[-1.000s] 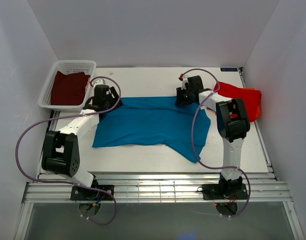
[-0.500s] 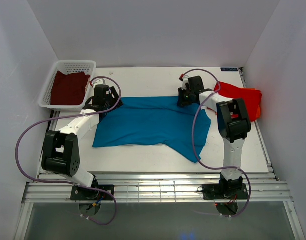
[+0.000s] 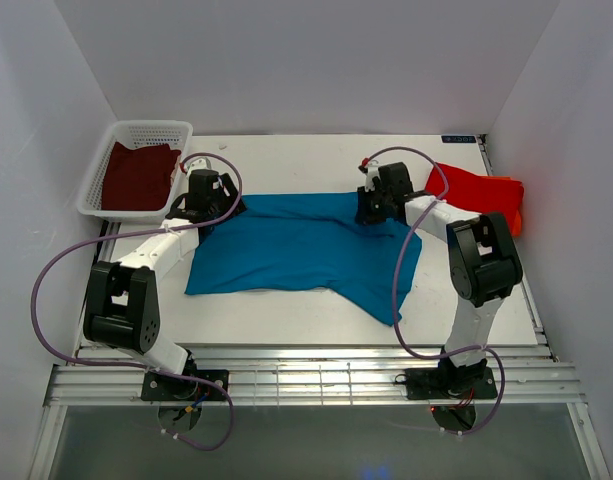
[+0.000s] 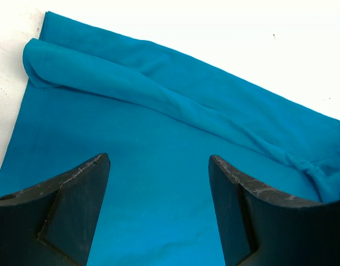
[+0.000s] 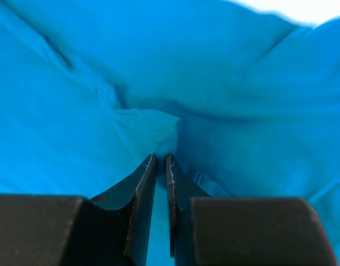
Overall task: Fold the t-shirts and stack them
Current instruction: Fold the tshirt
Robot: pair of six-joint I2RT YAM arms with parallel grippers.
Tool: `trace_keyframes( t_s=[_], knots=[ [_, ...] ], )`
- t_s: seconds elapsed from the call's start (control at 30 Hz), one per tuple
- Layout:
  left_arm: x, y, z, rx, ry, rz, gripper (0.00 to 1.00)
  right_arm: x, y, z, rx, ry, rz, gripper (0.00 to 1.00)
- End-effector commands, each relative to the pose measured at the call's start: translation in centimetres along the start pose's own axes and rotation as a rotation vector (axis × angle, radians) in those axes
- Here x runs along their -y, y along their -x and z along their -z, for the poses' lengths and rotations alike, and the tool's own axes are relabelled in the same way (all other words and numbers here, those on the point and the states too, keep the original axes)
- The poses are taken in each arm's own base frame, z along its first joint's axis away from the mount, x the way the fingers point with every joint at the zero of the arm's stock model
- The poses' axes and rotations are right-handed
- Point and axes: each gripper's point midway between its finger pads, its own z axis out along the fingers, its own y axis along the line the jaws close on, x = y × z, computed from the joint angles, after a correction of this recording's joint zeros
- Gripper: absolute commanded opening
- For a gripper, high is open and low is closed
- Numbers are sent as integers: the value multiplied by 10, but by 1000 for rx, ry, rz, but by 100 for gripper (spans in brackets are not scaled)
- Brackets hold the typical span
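Right wrist view first: right gripper clamped down to a thin slit on a puckered ridge of the teal-blue t-shirt, cloth bunched right at the tips and filling nearly the whole view. Seen from above, set at the shirt's far edge, toward its right end.

Opposite, left gripper spread wide and holding nothing, poised over flat teal cloth just short of a rolled fold running along the far hem. From overhead, placed at the shirt's far left corner.

Shirt itself spread across the middle of the white table, between the two arms. Mostly flat, with the near right corner trailing toward the front edge in a point.

Beyond the right arm, against the right wall: bright red-orange t-shirt, folded flat, near the teal one's right edge. Cannot tell whether touching, with the arm in the way.

At the far left corner: white mesh basket, with the dark maroon t-shirt lying inside.
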Motion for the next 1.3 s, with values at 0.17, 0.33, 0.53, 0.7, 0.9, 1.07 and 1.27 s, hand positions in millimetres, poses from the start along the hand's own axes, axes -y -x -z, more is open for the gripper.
trace_keyframes(
  t_s=[0.17,0.33,0.53,0.7,0.9,1.07,1.27],
  knots=[
    [6,11,11,31,-36,18,82,-30,-35,5,-44,75,21,19],
    [8,9,13,27,-50,22,82,-41,-45,12,-53,66,52,20],
    [0,20,-2,60,17,-8,82,-47,-43,28,-39,44,70,31],
    [-10,33,-26,78,127,-45,82,-49,-19,44,27,24,91,34],
    [-7,57,-43,122,170,-61,82,-26,18,37,126,-104,99,30],
    [-4,58,-55,112,171,-64,80,-17,22,6,98,-117,103,15],
    [-5,53,-52,106,161,-55,79,-26,21,-19,89,-37,100,9]
  ],
)
